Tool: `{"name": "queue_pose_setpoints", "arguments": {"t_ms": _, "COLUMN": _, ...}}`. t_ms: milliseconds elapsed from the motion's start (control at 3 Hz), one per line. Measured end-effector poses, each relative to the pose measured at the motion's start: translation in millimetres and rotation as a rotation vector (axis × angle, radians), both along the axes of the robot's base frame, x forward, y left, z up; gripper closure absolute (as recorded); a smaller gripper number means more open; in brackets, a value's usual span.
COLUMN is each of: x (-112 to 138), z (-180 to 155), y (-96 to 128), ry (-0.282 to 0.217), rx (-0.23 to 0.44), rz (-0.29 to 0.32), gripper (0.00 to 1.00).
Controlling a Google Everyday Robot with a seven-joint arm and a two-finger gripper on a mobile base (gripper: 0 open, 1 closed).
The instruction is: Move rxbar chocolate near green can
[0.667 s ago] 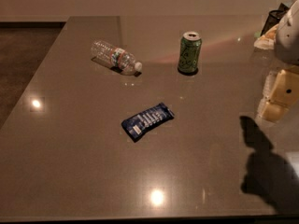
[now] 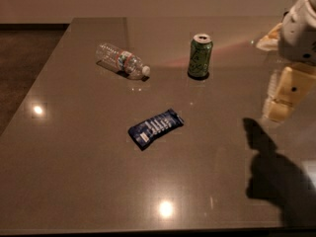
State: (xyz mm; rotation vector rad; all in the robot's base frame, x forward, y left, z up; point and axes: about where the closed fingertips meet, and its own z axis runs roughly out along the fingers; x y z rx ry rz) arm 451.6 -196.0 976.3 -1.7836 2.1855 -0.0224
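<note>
Front-left of green can [image 2: 200,56], well apart: rxbar chocolate [image 2: 155,128]. Right of the can: gripper [image 2: 282,98], spread or closed unclear.

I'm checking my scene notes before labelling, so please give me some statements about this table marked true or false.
1. The green can stands upright. True.
2. The water bottle stands upright. False: it lies on its side, left of the can.
3. The rxbar chocolate touches the can. False: it lies apart from it, nearer the camera.
4. The gripper is at the right side, away from the bar. True.
</note>
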Motion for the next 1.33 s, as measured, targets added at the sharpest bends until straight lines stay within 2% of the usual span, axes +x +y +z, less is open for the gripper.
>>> {"name": "queue_pose_setpoints", "arguments": {"t_ms": 1000, "x": 20.6, "z": -30.3, "y": 69.3, "ry": 0.063, "rx": 0.057, "rz": 0.179, "gripper": 0.00}}
{"name": "queue_pose_setpoints", "arguments": {"t_ms": 1333, "x": 20.7, "z": -30.3, "y": 69.4, "ry": 0.063, "rx": 0.057, "rz": 0.179, "gripper": 0.00}}
